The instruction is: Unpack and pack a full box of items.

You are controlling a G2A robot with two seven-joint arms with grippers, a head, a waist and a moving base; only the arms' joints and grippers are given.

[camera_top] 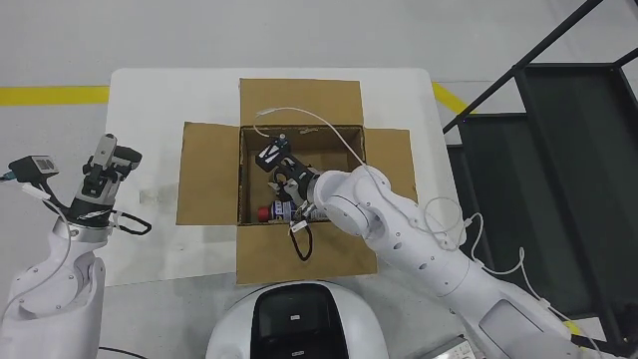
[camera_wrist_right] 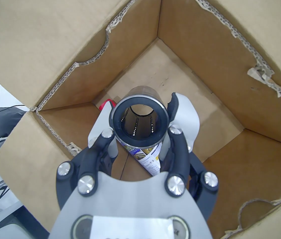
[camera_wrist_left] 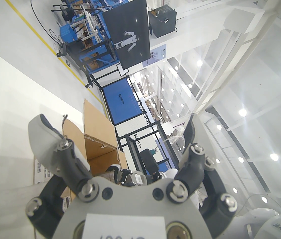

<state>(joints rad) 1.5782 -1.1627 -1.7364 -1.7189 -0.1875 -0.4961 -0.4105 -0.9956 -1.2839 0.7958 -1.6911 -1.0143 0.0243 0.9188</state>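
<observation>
An open cardboard box (camera_top: 207,173) stands in the middle of the white table (camera_top: 159,100). My right gripper (camera_top: 287,187) is down inside the box (camera_wrist_right: 55,38), and this gripper (camera_wrist_right: 141,104) is shut on a hollow metal cylinder with a black rim (camera_wrist_right: 139,118), one finger on each side. Beneath the cylinder lies a printed can (camera_wrist_right: 148,156) with a red cap (camera_wrist_right: 105,104) on the box floor; the red cap (camera_top: 265,212) sits at the near left inside corner. My left gripper (camera_top: 112,155) is left of the box, above the table's left edge, open and holding nothing (camera_wrist_left: 115,125).
All box flaps (camera_wrist_left: 98,130) are folded outward. A white cable (camera_top: 319,125) loops over the box's far side. A black metal frame (camera_top: 538,160) stands off the table's right edge. Bare table lies left of the box.
</observation>
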